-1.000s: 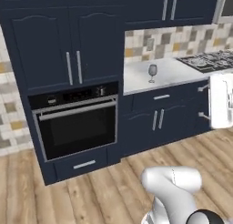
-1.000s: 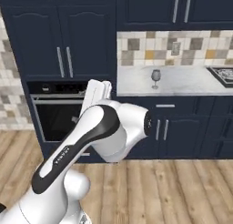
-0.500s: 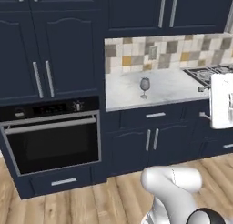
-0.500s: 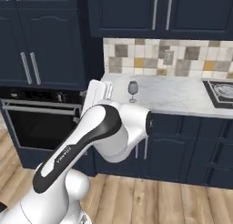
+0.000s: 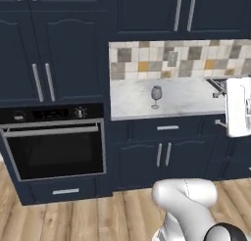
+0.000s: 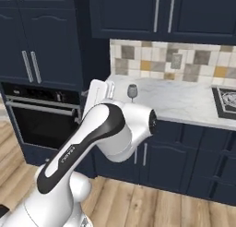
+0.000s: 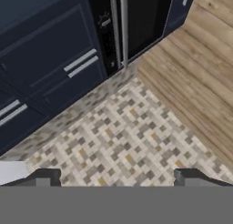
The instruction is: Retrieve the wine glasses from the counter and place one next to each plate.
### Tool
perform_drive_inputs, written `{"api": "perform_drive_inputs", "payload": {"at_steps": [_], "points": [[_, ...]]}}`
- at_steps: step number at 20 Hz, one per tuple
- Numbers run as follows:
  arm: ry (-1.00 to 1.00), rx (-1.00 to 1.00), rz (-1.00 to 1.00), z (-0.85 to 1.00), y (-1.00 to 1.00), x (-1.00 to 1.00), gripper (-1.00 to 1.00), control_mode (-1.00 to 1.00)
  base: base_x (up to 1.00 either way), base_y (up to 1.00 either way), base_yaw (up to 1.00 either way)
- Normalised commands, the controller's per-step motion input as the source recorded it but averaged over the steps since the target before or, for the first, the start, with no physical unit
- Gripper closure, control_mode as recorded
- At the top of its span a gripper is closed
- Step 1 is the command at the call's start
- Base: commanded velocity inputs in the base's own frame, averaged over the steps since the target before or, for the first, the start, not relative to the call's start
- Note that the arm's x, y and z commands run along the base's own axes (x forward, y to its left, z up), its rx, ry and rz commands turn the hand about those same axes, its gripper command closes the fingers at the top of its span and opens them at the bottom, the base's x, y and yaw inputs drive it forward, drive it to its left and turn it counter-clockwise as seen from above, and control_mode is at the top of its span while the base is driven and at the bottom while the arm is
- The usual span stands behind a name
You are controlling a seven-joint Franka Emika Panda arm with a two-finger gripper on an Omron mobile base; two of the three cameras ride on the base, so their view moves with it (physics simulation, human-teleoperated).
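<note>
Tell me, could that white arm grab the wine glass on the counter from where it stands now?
Probably not yet. The wine glass stands alone on the counter, nothing blocking it, but the arm hangs back, its open tool pointing at the tiled wall left of the oven.

My arm (image 6: 92,143): glossy white plastic shell w/ dark matt joints. Wine glass (image 5: 156,95) clear greyish glass, smooth. Counter (image 5: 147,105) polished white marble, grey veins. Backsplash (image 5: 171,59) matt tile, beige/brown/grey. Cabinets (image 5: 63,54) navy, satin paint, brushed metal handles. Oven (image 5: 54,147) door dark glossy glass. Floor (image 5: 98,215) wood planks.
</note>
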Motion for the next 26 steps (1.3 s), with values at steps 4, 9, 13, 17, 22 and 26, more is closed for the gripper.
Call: {"api": "perform_drive_inputs", "payload": {"at_steps": [4, 9, 13, 17, 22, 26], "points": [[0.00, 0.00, 0.00, 0.00, 0.00, 0.00, -1.00, 1.00, 0.82, -0.51, -0.02], [0.00, 0.00, 0.00, 0.00, 0.00, 0.00, -1.00, 1.00, 1.00, -0.02, 0.00], [0.00, 0.00, 0.00, 0.00, 0.00, 0.00, -1.00, 1.00, 0.76, -0.19, 0.00], [0.00, 0.00, 0.00, 0.00, 0.00, 0.00, -1.00, 1.00, 0.14, -0.36, 0.00], [0.00, 0.00, 0.00, 0.00, 0.00, 0.00, -1.00, 1.00, 0.23, -0.35, -0.01], [0.00, 0.00, 0.00, 0.00, 0.00, 0.00, -1.00, 1.00, 0.50, -0.38, 0.05]]}}
